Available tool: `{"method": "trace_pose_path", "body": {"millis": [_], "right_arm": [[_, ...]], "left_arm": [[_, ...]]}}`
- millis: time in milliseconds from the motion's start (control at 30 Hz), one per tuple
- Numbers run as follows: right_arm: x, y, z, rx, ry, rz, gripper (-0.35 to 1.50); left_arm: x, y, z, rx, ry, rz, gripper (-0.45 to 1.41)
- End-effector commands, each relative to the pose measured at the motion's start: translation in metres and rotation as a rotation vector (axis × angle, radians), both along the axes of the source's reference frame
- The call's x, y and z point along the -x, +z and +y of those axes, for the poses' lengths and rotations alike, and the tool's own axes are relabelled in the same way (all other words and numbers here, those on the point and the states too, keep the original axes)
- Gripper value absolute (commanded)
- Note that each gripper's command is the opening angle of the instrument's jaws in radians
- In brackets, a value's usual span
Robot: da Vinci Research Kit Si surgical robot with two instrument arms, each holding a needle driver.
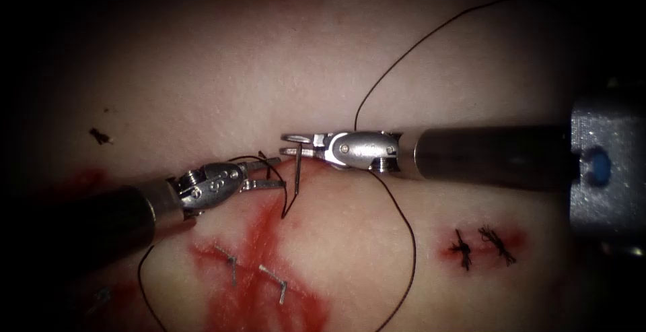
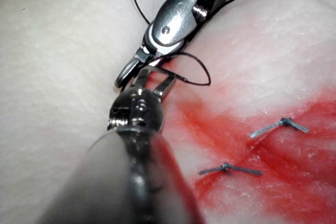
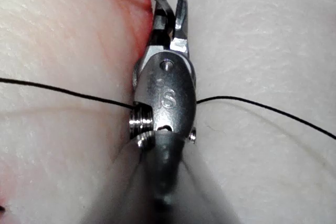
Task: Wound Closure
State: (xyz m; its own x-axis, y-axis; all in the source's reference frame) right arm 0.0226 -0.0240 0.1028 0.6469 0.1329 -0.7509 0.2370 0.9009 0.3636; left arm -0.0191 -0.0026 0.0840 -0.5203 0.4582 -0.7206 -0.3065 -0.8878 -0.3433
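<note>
The right tool (image 1: 294,143) comes in from the right, its jaws shut on the curved needle (image 1: 296,174) near its upper end. The needle hangs down over the top of the red cut (image 1: 259,238); its lower end hangs free above the tissue. The left tool (image 1: 270,173) lies just left of the needle, jaws open with nothing between them, tips beside the needle's shaft. Dark thread (image 1: 410,251) loops right of the cut and up past the right tool. In the left wrist view the open left tool (image 2: 153,81) meets the needle (image 2: 167,73). The right wrist view has the right tool (image 3: 169,17).
Two grey clips (image 1: 232,261) (image 1: 276,283) cross the cut lower down amid red fluid. Two dark knotted stitches (image 1: 463,248) (image 1: 498,243) sit on a red patch at the right. A small cut end of thread (image 1: 101,135) lies far left.
</note>
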Motion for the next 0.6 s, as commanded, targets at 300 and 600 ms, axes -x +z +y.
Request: {"method": "trace_pose_path", "body": {"millis": [300, 600], "right_arm": [[-0.004, -0.0052, 0.0058, 0.1, 0.089, 0.1, -0.35], [-0.0044, -0.0075, 0.0085, 0.107, 0.139, 0.101, 0.78]], "left_arm": [[0.0006, 0.0003, -0.0001, -0.004, -0.001, -0.001, 0.27], [0.0006, 0.0, 0.0, -0.007, -0.001, -0.003, 0.27]]}}
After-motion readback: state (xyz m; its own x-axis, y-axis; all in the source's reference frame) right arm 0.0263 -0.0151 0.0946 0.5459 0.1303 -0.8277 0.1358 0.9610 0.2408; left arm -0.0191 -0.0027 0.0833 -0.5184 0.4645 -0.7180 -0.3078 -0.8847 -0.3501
